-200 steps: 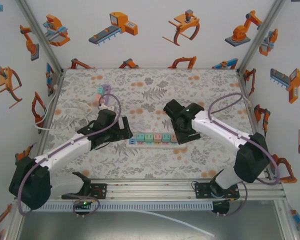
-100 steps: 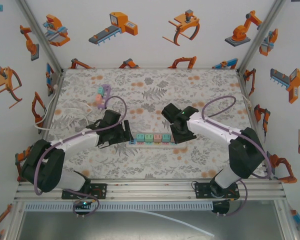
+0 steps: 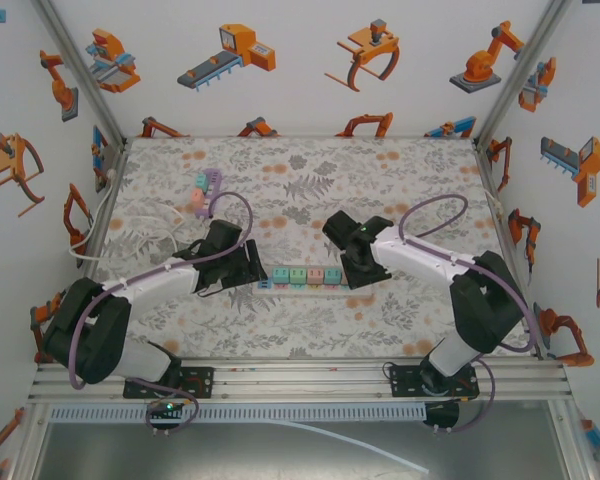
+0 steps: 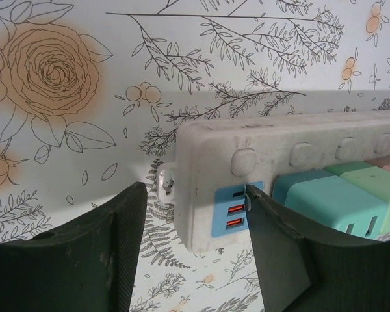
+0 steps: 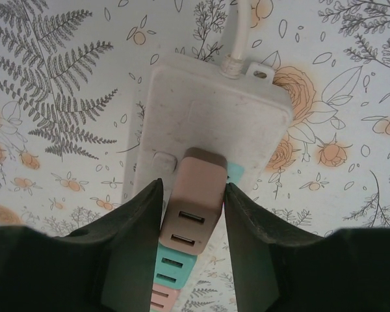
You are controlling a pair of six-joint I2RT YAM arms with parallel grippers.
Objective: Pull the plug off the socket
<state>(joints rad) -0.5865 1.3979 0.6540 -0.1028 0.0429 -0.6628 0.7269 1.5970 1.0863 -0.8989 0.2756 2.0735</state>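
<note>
**Clamping the pink plug, bracing the strip**

Treating the pink plug (image 5: pixel 194 201) as a small, rigid plastic block: probably light and smooth-sided, a little slippery, yet likely gripped hard by its pins. Finding it seated in the last socket at the cord end of the white power strip (image 5: pixel 208 104), at the right of the plug row in the overhead view, near the middle of the desk (image 5: pixel 58 71). Clenching the right end effector (image 5: pixel 194 187) on its two flat sides, with fingers (image 5: pixel 133 247) pressing both faces; judging those sides the best hold.

Expecting the light strip to lift or slide with the pull unless pinned down. Straddling the strip's left end with the left end effector (image 4: pixel 195 190), released: touching the front by the blue USB panel (image 4: pixel 229 218) with one finger, keeping the other just apart.

Noting a teal plug (image 4: pixel 328 201) beside that panel and more plugs packed against the pink one, so allowing little sideways room. Judging straight away from the socket face as the free direction. Seeing bare floral desk all round, with the cord (image 5: pixel 239 26) leaving the strip just beyond the plug.
</note>
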